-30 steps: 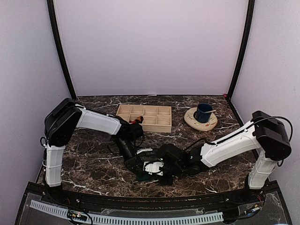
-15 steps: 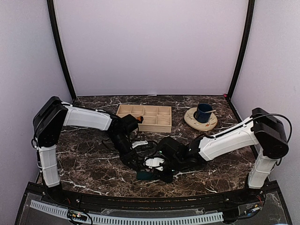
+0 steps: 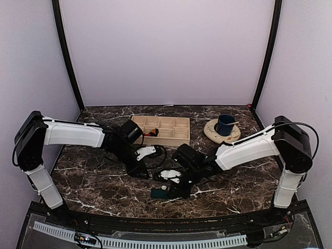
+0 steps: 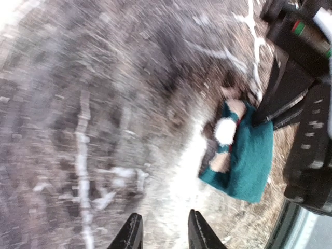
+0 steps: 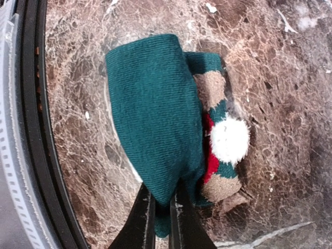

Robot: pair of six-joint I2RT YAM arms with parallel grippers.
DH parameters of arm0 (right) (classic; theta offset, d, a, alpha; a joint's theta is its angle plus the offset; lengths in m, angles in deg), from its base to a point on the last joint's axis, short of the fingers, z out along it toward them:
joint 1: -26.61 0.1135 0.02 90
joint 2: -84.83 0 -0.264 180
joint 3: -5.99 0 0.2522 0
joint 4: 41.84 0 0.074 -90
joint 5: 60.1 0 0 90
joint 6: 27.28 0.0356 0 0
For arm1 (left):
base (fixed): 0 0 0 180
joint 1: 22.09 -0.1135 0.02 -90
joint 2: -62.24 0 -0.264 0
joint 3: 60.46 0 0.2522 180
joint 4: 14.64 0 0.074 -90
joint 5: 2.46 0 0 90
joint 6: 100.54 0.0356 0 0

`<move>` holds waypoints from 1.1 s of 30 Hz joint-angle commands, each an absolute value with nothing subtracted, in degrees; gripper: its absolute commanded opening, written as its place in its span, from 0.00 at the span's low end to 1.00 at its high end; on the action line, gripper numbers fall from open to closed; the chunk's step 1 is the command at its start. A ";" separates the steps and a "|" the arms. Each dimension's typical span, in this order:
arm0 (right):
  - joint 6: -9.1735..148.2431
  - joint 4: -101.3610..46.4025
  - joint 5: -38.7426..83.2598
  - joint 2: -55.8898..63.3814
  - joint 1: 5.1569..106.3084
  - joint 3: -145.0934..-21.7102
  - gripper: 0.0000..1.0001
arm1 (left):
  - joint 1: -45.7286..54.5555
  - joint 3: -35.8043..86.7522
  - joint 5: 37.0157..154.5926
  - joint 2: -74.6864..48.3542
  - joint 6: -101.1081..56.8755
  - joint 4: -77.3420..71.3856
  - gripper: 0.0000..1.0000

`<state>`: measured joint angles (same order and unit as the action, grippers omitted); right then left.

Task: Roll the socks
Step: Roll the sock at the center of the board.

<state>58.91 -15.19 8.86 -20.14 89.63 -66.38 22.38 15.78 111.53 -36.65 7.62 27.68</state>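
Note:
The dark teal-green sock [image 5: 155, 114] lies folded on the marble near the front edge, with its red, tan and white Santa pompom [image 5: 229, 139] showing beside the fold. My right gripper [image 5: 162, 218] is shut on the near end of that fold. From above, the sock [image 3: 160, 193] sits under the right gripper [image 3: 168, 188]. My left gripper [image 4: 165, 236] is open and holds nothing. It hovers over bare marble to the left of the sock [image 4: 249, 155], and the top view shows it [image 3: 141, 170] apart from the sock. A black and orange-red cloth [image 3: 151, 133], seemingly the argyle sock, rests in the wooden tray.
A wooden compartment tray [image 3: 171, 130] stands at the back centre. A blue mug [image 3: 225, 124] with a spoon sits on a saucer [image 3: 213, 134] at the back right. The table's dark front rim [image 5: 31, 129] runs close to the teal sock.
My left gripper has drawn back from the teal sock to the left and farther from the front edge, its arm swinging outward. The right gripper stays shut on the sock and has shifted slightly left.

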 commanded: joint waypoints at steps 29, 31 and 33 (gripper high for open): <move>66.58 -3.79 -16.23 -31.13 81.45 -75.51 0.00 | 41.33 -6.82 86.16 -15.36 11.05 -1.34 0.42; 66.84 -3.65 -16.42 -31.42 81.33 -75.74 0.00 | 42.73 -6.39 85.34 -16.06 12.28 -0.64 0.43; 66.94 -3.28 -16.94 -31.82 81.17 -76.07 0.00 | 43.89 -6.06 84.71 -16.61 13.20 -0.05 0.43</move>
